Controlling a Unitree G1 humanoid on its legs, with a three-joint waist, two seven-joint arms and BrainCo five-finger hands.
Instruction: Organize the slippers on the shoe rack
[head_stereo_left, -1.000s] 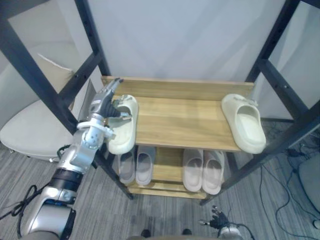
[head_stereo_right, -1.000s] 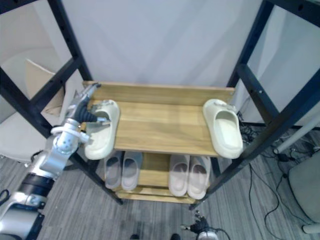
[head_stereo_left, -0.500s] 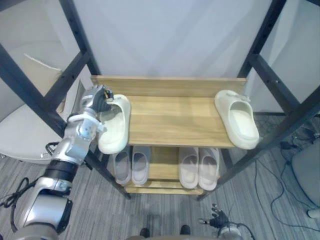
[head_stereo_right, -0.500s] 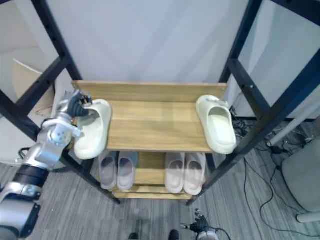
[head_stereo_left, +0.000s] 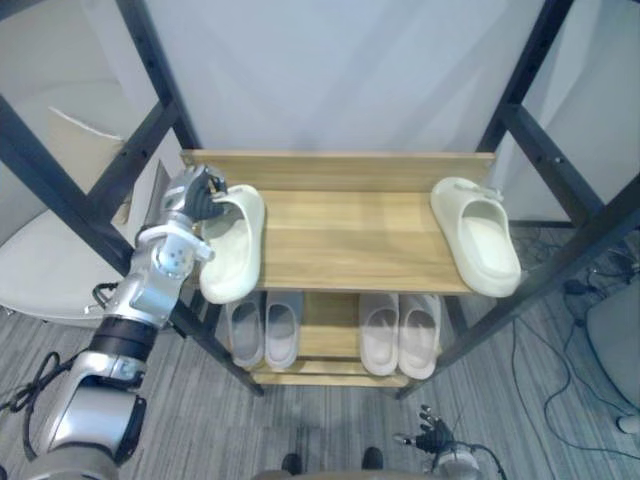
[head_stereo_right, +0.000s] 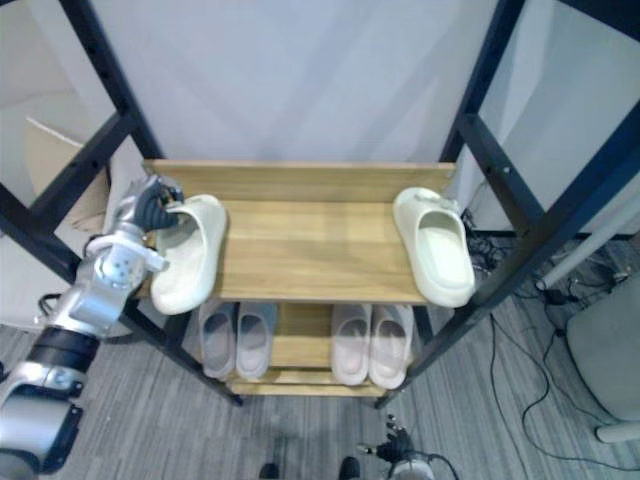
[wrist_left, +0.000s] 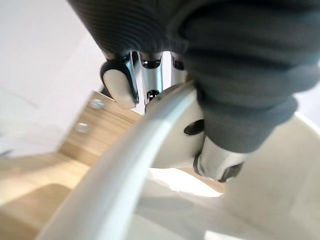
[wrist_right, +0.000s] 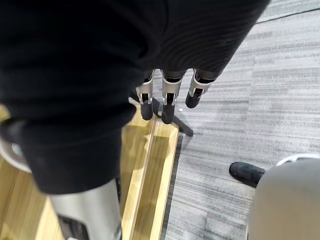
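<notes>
The shoe rack (head_stereo_left: 340, 240) carries two cream slippers on its top shelf: the right slipper (head_stereo_left: 480, 245) at the right edge, the left slipper (head_stereo_left: 235, 250) at the left edge. The left hand (head_stereo_left: 190, 200) has its fingers (wrist_left: 120, 82) curled round the left slipper's rim. The right hand (head_stereo_left: 432, 440) hangs low, fingers (wrist_right: 146, 102) straight and slightly apart.

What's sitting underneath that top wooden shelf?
Two pairs of slippers sit on the lower shelf: a grey pair on the left, a paler pair on the right. The top shelf covers their far ends and whatever lies behind them.
</notes>
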